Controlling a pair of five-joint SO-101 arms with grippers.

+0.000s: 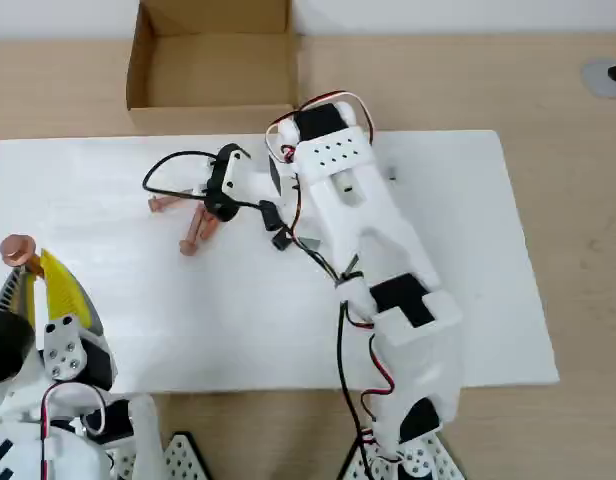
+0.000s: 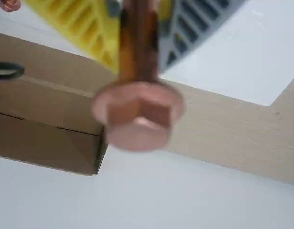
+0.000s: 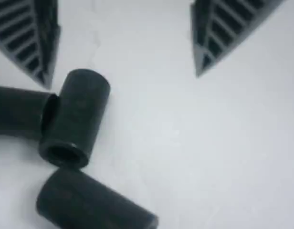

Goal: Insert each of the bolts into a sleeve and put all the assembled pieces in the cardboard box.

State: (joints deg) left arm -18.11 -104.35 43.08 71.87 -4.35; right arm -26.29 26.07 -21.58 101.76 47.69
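My left gripper point(image 1: 30, 285), with one yellow finger point(image 2: 75, 24) and one grey, is shut on a copper bolt point(image 2: 137, 112) near the mat's front left corner; the bolt's flanged hex head point(image 1: 17, 249) sticks out past the fingertips. Three loose copper bolts point(image 1: 193, 232) lie on the white mat. My right gripper point(image 3: 122, 76) hangs open just above the mat with nothing between its dark fingers point(image 3: 223, 28). Three black sleeves point(image 3: 75, 119) lie beside it, close to one fingertip. In the high view the right gripper point(image 1: 222, 190) is next to the loose bolts.
The open cardboard box point(image 1: 138, 75) stands on the wooden table beyond the mat's far left edge; its side point(image 2: 42, 129) shows past the held bolt. The right arm point(image 1: 378, 240) stretches across the mat's middle, trailing cables. Bare mat point(image 1: 108, 180) lies at the left.
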